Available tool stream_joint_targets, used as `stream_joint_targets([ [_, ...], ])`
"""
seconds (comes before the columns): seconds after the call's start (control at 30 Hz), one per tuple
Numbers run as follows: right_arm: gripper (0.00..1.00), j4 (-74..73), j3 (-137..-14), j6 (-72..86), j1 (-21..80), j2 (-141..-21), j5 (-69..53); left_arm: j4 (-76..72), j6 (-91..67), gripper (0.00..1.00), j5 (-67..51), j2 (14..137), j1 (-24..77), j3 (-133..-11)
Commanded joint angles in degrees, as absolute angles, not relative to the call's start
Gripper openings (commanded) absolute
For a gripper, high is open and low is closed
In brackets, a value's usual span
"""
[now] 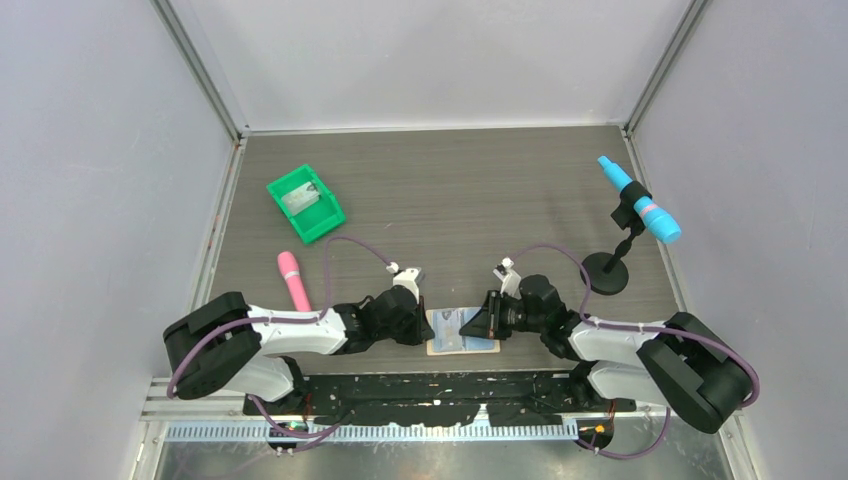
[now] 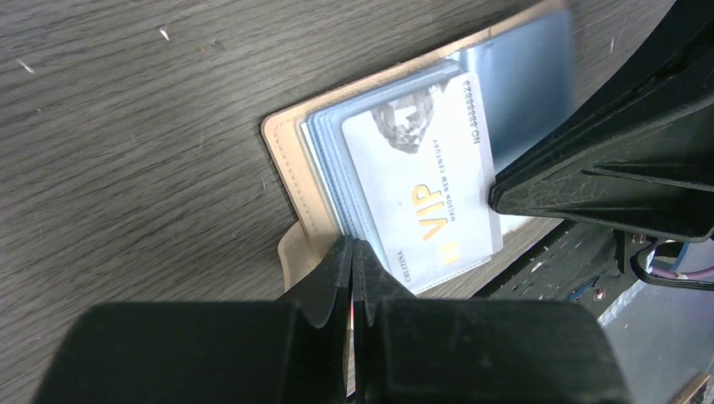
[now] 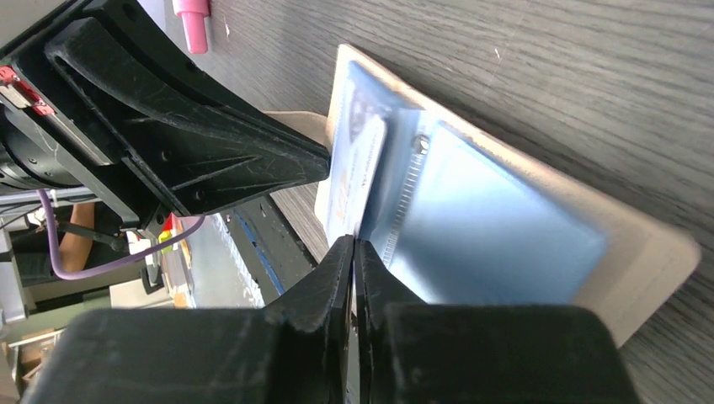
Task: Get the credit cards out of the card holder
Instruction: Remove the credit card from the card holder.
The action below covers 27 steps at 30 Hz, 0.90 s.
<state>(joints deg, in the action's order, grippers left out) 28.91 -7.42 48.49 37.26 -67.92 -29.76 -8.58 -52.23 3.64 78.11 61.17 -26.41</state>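
Top external view: the card holder (image 1: pixel 462 340) is seen spread open at the near edge of the table (image 1: pixel 450 190), between the left gripper (image 1: pixel 424 325) and the right gripper (image 1: pixel 480 322).
Left gripper: its fingers (image 2: pixel 330 278) are pressed together with no gap to be seen. The tips are set at the holder's tan edge, and whether the leather is nipped cannot be told.
Right gripper: its fingers (image 3: pixel 383 290) are likewise closed tight. The tips are met at the edge of the card, and whether that card is pinched between them cannot be told.
Credit card: a white card (image 2: pixel 421 185) printed "VIP" is laid over the stacked blue pockets of the holder's left half, mostly uncovered. Further cards cannot be made out.
Right half of holder: a plain blue panel is shown.
Elsewhere on the table: a green bin (image 1: pixel 305 203) at far left, a pink marker (image 1: pixel 294 280) nearer, and a blue tool on a black stand (image 1: pixel 640 210) at right.
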Motion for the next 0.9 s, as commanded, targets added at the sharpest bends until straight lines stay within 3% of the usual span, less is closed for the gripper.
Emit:
stream_joint_targets([
  [0.0,0.07,34.0,-6.7,49.8,36.8,-68.3,-31.5,-6.5,-51.3,0.01,5.6,78.9,61.3,-25.6],
  [0.27,0.05,33.6,-5.9,50.4,34.8,-66.2,-31.7,-5.3,-51.2,0.01,6.4,79.5,61.3,-25.9],
  [0.87,0.05,14.4,-8.0,43.0,30.3,-55.1,-30.2,-5.0,-50.9,0.01,4.9,78.1,61.3,-26.8],
])
